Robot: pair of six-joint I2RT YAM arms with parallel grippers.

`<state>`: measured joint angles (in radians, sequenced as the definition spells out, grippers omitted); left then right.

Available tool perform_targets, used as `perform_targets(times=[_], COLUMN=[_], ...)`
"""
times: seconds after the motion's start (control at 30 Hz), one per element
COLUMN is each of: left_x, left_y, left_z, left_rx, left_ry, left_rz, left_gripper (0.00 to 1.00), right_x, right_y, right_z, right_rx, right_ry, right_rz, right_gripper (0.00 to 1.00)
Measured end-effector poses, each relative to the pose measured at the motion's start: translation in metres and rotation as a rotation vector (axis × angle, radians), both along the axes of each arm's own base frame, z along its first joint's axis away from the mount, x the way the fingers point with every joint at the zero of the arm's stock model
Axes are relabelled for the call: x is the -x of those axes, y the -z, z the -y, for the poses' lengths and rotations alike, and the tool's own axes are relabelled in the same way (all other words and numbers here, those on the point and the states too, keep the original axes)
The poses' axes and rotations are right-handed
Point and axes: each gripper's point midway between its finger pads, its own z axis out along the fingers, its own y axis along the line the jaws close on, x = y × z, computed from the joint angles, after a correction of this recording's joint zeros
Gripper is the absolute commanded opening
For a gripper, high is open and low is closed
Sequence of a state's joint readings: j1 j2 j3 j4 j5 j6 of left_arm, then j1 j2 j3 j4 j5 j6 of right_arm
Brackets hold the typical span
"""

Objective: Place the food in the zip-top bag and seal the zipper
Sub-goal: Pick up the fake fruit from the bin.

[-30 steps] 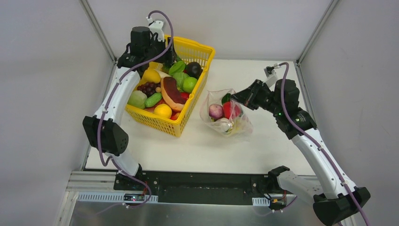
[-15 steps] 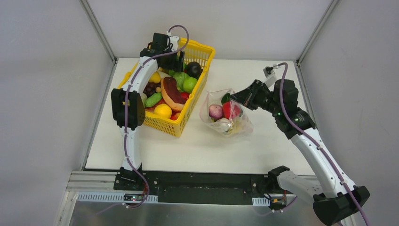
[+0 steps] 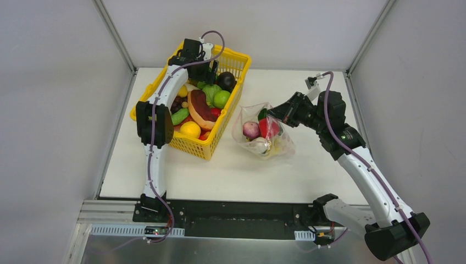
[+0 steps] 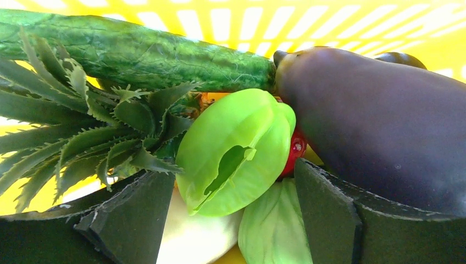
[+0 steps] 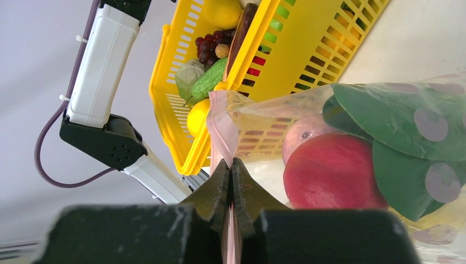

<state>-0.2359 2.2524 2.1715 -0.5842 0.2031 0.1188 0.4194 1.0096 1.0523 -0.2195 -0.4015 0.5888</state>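
Picking step: left fingers, wide and empty, over a green star fruit in the basket; right fingers clamp the zipper of the zip-top bag on the tabletop. Next move, likely: close and lift

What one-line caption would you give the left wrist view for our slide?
Open left gripper aimed at a green starfruit beside an eggplant in the yellow basket.

2 arms: L, R; 1 yel. basket; 1 zip-top bag; 1 starfruit.
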Motion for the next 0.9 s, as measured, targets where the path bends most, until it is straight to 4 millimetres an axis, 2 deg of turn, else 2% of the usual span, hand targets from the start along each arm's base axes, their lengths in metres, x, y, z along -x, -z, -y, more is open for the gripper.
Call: perform_targets(times=[0.1, 0.3, 0.37, 0.6, 0.73, 0.9], left_x=[0.001, 0.003, 0.004, 0.008, 0.011, 0.013], left_y=[0.002, 0.002, 0.004, 0.007, 0.011, 0.008], left_z=[0.0, 0.0, 0.0, -0.006, -0.004, -0.002], left_rx=[0.001, -0.003, -0.005, -0.018, -0.015, 0.007], left_ry=[-0.002, -0.005, -0.007, -0.034, -0.037, -0.046], left_rz=[-0.007, -0.026, -0.035, -0.061, -0.069, -0.039], left_gripper=[0.7, 0.74, 0.67, 0.3, 0.2, 0.12], right_x=[0.0, 0.001, 0.001, 0.001, 0.001, 0.001], right_y=[0.0, 0.0, 0.0, 0.0, 0.0, 0.0], right_z=[0.0, -0.001, -0.001, -0.001, -0.001, -0.001], right_rx=[-0.002, -0.003, -0.003, -0.003, -0.003, -0.003], right_ry=[0.0, -0.004, -0.004, -0.006, -0.006, -0.006], right_rz=[-0.002, -0.003, -0.002, -0.003, -0.003, -0.003], right_gripper=[0.03, 0.03, 0.03, 0.03, 0.03, 0.03])
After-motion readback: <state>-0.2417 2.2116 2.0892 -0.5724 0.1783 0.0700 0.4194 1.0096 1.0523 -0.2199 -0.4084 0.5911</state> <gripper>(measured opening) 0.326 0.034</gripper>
